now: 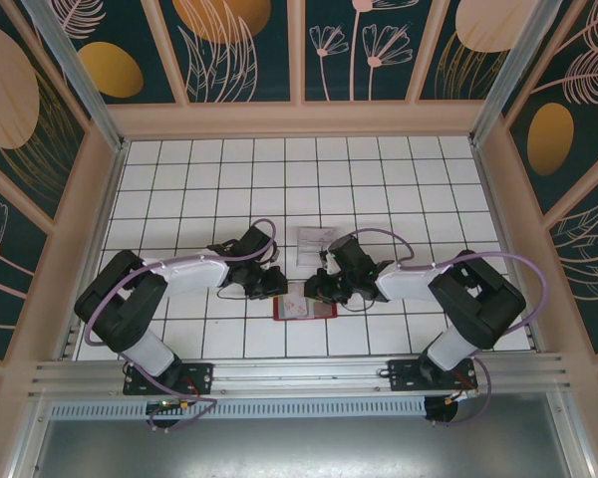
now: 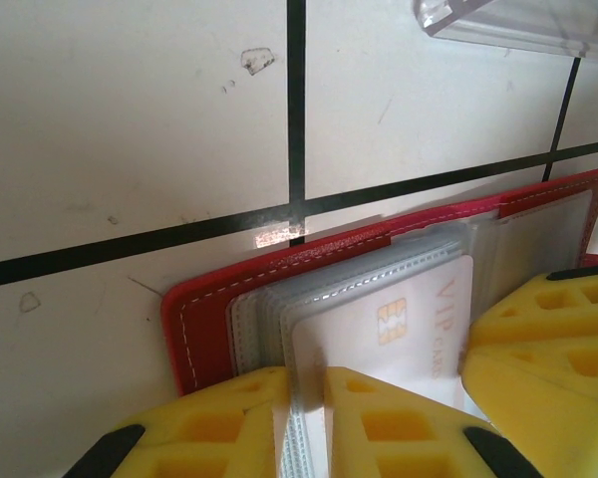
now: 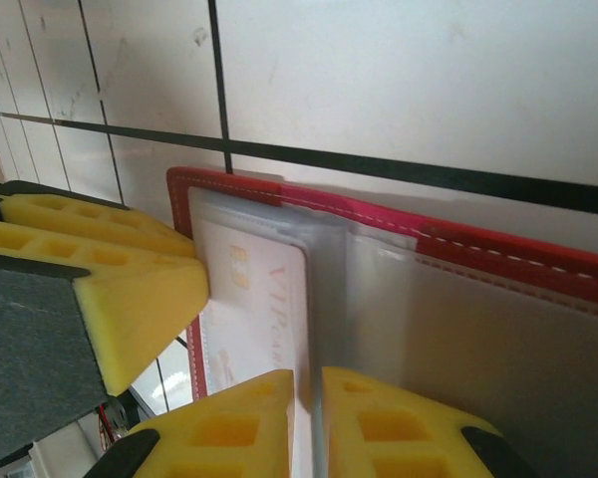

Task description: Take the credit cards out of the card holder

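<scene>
Left wrist: left end effector (image 2: 304,386) part open around clear sleeves (image 2: 259,319) of the open red card holder (image 2: 204,314), right end effector (image 3: 307,386) likewise, pale credit card (image 2: 379,334) sleeved.

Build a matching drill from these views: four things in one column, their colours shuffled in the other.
Things:
1. card holder
2. VIP card
3. plastic tray
4. grid lines

Colours:
A. black
B. clear
C. red
D. white with a gold chip

Pairs: 1-C, 2-D, 3-B, 4-A
</scene>
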You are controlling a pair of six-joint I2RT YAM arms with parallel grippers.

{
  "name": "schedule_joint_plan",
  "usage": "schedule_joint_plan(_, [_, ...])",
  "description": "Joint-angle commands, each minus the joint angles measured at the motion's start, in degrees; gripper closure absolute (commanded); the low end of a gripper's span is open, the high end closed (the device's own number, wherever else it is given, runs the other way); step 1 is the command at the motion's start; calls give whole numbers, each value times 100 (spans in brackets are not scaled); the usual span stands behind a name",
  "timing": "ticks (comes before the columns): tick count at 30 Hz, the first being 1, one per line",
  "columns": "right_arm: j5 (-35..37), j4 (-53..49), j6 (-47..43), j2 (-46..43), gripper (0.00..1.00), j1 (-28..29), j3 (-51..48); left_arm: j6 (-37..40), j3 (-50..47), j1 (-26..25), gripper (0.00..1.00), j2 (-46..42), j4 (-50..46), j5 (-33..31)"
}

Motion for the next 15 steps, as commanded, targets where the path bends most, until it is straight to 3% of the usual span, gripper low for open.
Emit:
schedule_joint_plan(1, [-43, 48, -34, 111, 84, -44, -91, -52, -213, -11, 80, 72, -309, -136])
schedule_joint_plan(5, [156, -177, -123, 62, 84, -56, -71, -85, -209, -7, 80, 72, -302, -138])
schedule_joint_plan(15, [-272, 312, 5, 273, 85, -55, -115, -101, -225, -10, 80, 72, -282, -122])
